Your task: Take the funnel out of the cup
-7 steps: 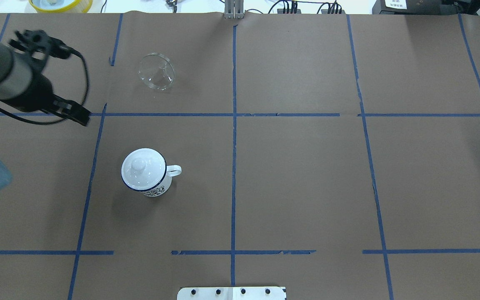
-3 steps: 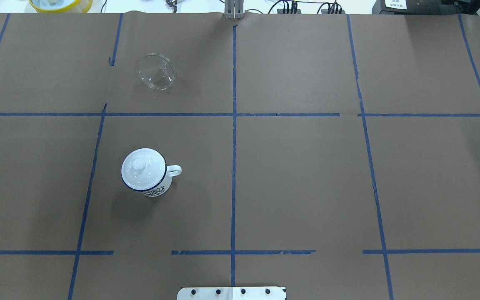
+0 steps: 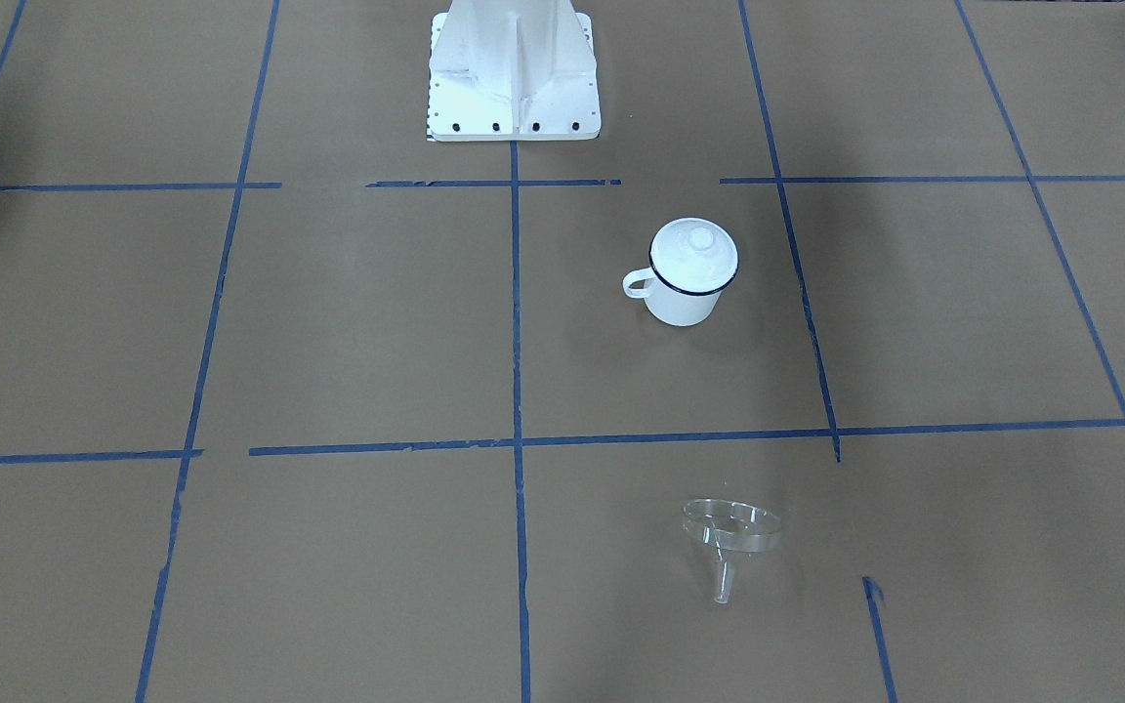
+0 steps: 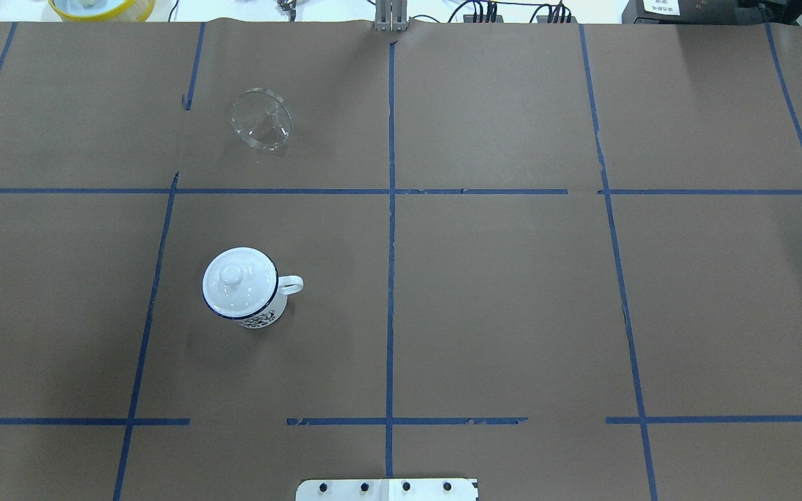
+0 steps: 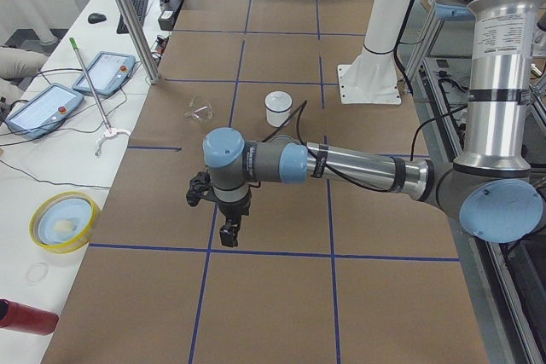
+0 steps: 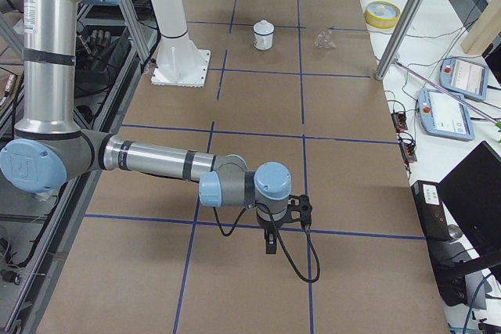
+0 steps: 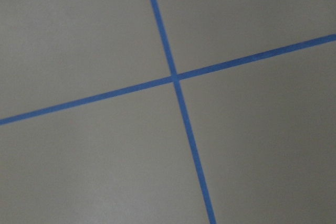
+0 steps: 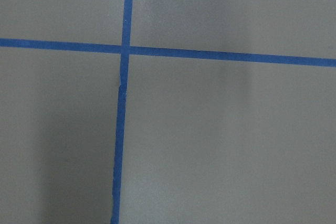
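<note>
The lid [image 4: 237,282] hides the inside of the cup [image 4: 265,317]; the funnel [image 4: 260,120] lies well apart. For the left gripper [image 5: 229,233] and the right gripper [image 6: 271,245], I cannot tell the fingers' state.

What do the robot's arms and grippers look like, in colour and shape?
Both the left arm and the right arm are silver tubes joined by rounded grey joints with pale blue caps. A black cable loops near each wrist. The left gripper and right gripper are small and black. Printed labels mark the silver tubes.
</note>
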{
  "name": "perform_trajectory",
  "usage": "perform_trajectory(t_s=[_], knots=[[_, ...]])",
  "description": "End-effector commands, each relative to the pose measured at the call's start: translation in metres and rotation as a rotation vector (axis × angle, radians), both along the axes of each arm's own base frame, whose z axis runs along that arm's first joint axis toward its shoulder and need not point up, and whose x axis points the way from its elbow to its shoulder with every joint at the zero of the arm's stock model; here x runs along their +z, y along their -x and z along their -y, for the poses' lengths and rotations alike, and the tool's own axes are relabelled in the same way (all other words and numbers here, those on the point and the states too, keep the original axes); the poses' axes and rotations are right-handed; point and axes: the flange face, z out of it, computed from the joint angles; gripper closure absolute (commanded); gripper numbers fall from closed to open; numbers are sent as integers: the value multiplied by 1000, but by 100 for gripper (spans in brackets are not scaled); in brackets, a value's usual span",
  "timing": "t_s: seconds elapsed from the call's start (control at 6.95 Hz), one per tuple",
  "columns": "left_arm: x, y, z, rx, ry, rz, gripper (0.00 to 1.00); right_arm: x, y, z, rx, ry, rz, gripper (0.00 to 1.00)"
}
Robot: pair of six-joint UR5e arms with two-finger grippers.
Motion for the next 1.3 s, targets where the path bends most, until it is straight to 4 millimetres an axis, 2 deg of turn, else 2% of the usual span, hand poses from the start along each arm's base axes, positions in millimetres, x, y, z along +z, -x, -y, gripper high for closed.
perform_trajectory(t_s=[0.0,0.29,0.43,0.58,0.86,1.15], knots=[[14,10,-9,-4,-2,0,0,0,0,0,0,0,0,0],[26,10,-15,-4,22,2,0,0,0,0,0,0,0,0],[22,10,-12,-2,10,4,0,0,0,0,0,0,0,0],[10,10,-12,-4,-13,1,0,0,0,0,0,0,0,0],[17,10,-14,-3,3,0,0,0,0,0,0,0,0,0],[16,10,-14,-4,-1,3,0,0,0,0,0,0,0,0]])
